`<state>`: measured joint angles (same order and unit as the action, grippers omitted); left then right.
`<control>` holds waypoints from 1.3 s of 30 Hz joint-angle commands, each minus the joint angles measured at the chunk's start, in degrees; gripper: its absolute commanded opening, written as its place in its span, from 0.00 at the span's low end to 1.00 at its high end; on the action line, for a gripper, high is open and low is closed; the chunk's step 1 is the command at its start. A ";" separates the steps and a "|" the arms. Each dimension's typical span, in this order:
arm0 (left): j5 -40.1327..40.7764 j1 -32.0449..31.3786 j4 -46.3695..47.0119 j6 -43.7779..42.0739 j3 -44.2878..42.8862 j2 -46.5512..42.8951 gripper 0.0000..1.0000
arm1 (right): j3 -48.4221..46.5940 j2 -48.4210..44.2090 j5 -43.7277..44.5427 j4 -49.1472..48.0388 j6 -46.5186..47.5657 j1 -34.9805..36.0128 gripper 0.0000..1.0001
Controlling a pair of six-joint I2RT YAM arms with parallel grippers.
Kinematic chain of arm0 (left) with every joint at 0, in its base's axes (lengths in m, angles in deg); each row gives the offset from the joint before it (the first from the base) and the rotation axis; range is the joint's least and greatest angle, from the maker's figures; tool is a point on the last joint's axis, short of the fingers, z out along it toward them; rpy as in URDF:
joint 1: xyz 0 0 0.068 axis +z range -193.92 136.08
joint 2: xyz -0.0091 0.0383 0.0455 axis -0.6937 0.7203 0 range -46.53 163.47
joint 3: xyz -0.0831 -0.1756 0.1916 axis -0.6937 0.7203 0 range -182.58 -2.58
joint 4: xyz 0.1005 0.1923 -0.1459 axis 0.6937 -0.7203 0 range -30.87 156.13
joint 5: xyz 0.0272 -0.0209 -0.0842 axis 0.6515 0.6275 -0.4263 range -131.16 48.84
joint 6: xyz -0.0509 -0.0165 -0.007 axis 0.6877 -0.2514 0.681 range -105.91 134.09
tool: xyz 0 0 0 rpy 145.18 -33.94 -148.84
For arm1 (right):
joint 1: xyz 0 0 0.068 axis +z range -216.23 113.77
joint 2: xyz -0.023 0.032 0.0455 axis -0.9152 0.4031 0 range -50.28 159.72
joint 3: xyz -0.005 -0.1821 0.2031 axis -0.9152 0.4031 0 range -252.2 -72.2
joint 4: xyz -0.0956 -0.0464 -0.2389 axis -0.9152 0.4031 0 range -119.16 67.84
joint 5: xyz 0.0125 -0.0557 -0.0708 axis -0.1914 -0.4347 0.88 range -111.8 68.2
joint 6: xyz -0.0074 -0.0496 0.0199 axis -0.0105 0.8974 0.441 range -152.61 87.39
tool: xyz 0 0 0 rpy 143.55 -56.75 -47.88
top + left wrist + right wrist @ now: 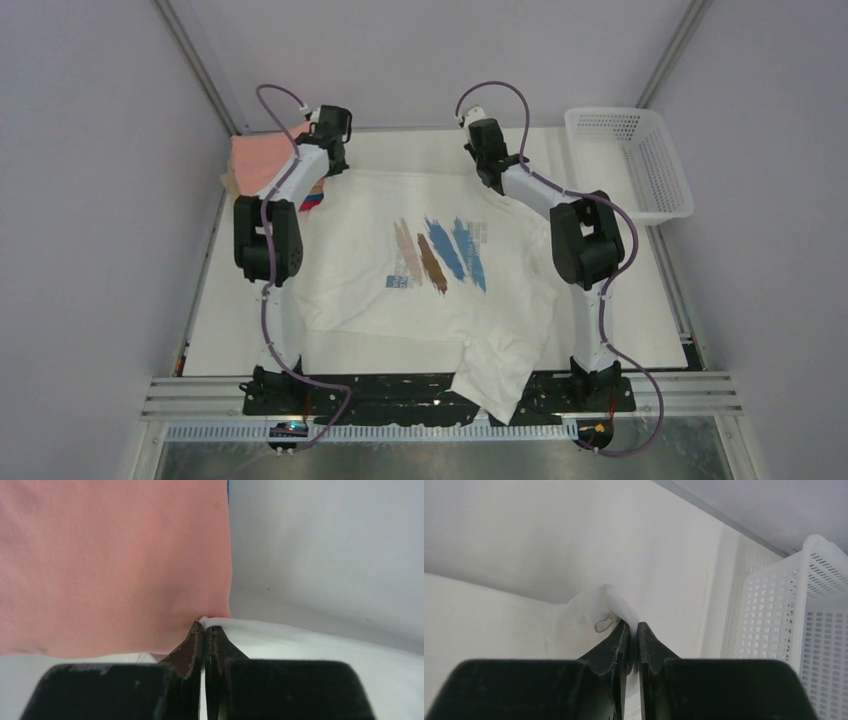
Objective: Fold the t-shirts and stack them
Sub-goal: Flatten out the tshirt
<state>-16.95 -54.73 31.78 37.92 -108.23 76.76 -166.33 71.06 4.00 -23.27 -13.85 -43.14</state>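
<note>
The white t-shirt [400, 260] with tan, brown and blue brush strokes lies spread on the table, print up, one part hanging over the near edge. My left gripper [335, 160] is shut on its far left corner; a thin white fold [220, 622] sits between the jaws. My right gripper [487, 172] is starting to open on its far right corner, a bunched white fold [609, 605] between the jaws. A stack of folded t-shirts [262, 160], salmon-pink on top, sits at the far left, just left of the left gripper; it also fills the upper left of the left wrist view [110, 560].
A white perforated plastic basket [632, 165] stands at the far right; it also shows in the right wrist view [794, 615]. Grey walls enclose the table on the back and both sides.
</note>
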 commanded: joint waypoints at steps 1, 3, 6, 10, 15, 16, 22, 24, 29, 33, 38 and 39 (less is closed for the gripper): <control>0.47 0.33 -3.24 1.65 -6.45 1.62 0.00 | -6.74 1.75 2.85 -2.75 2.52 -0.70 0.18; 0.14 0.44 -3.93 1.79 -8.62 3.00 0.00 | -7.84 4.10 4.32 -4.94 6.09 -0.95 0.21; -0.03 0.44 -5.76 1.82 -12.67 5.20 0.02 | -9.33 6.39 3.26 -9.20 12.97 -1.49 0.25; 1.50 0.60 -7.74 3.26 -15.59 7.21 0.13 | -12.99 11.29 1.88 -11.21 28.21 -2.24 0.49; -1.00 0.79 -7.79 3.39 -16.68 6.53 0.59 | -20.26 17.54 6.02 -17.65 36.44 -2.54 0.90; -1.76 0.79 -7.69 3.27 -16.71 5.74 0.65 | -20.94 17.49 7.11 -17.62 35.49 -2.48 0.92; -6.77 0.09 -6.34 3.84 -12.89 -1.47 0.99 | -14.88 3.28 2.51 -13.78 11.64 -2.96 0.95; -6.91 -0.67 -6.13 3.90 -9.96 -4.70 1.00 | -13.20 -1.06 -0.52 -5.74 1.53 -3.26 0.95; -6.89 -2.81 -4.82 4.34 0.88 -13.73 1.00 | -7.69 -8.70 -5.96 12.97 -14.73 -3.63 0.95; -8.93 -4.14 -1.68 5.06 12.22 -19.89 1.00 | -5.74 -9.65 -12.14 19.05 -17.89 -4.96 0.95; -12.56 -4.40 2.33 6.31 22.23 -24.12 1.00 | -12.08 -4.47 -14.48 25.55 -15.27 -6.89 0.95; -13.04 -4.40 2.62 6.24 23.38 -24.25 1.00 | -12.94 -2.34 -15.44 26.00 -12.02 -7.04 0.96</control>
<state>-26.70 -59.50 30.18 42.73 -89.98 54.07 -175.53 62.55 -7.06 -5.61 -27.97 -49.04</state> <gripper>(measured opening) 0.994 0.952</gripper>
